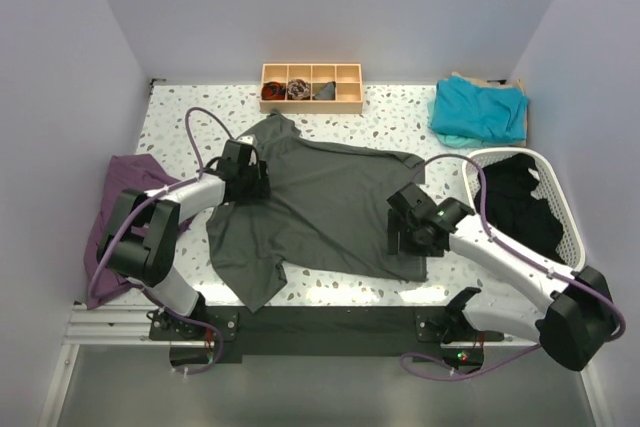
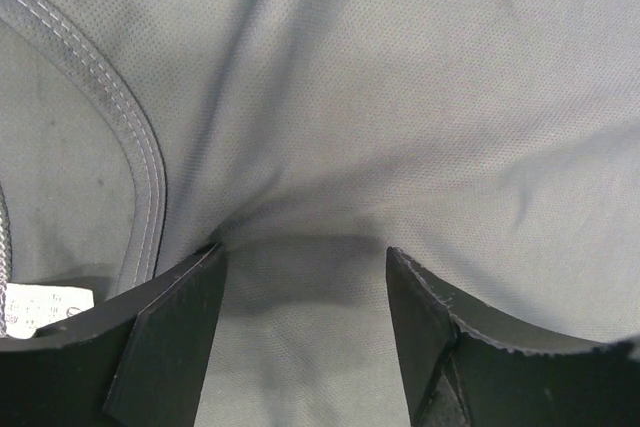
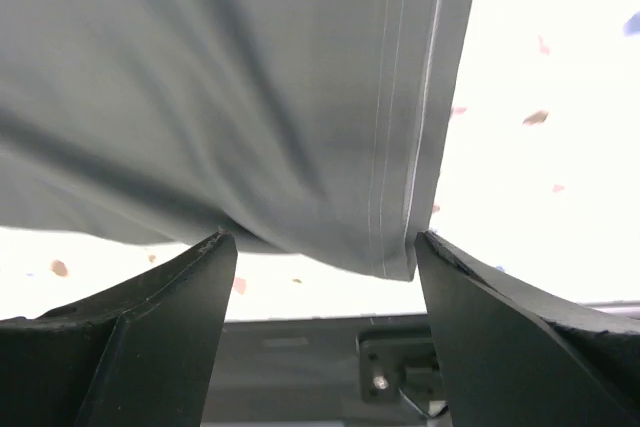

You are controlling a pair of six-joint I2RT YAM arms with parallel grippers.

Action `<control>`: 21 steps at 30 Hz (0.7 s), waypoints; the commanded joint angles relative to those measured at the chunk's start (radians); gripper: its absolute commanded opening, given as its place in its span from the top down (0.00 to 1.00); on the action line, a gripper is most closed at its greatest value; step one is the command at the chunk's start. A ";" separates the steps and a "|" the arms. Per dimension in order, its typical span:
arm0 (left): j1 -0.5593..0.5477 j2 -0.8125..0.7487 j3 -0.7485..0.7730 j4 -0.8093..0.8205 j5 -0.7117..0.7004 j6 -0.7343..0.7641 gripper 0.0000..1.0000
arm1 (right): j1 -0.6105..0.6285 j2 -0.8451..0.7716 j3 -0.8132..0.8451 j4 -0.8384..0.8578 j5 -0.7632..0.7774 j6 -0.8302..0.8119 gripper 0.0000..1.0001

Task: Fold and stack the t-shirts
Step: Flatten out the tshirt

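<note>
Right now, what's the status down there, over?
Left gripper open, near collar. Right gripper open at hem corner. Grey t-shirt spread, unfolded. Basket beside right arm.

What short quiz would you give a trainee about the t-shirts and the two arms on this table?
1. True or false: the dark grey cloth t-shirt is already folded.
2. Where does the teal cloth t-shirt lie? A) in a white mesh basket; B) at the far right corner of the speckled table; C) in a wooden tray.
3. Which edge of the grey t-shirt shows between the fingers of the right gripper?

Key: 1. False, it lies spread out. 2. B. 3. The stitched hem, at a corner.
</note>
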 commanded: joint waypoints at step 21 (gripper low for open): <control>-0.052 -0.132 -0.138 -0.088 0.059 -0.020 0.32 | -0.013 0.463 0.183 0.347 -0.013 -0.077 0.23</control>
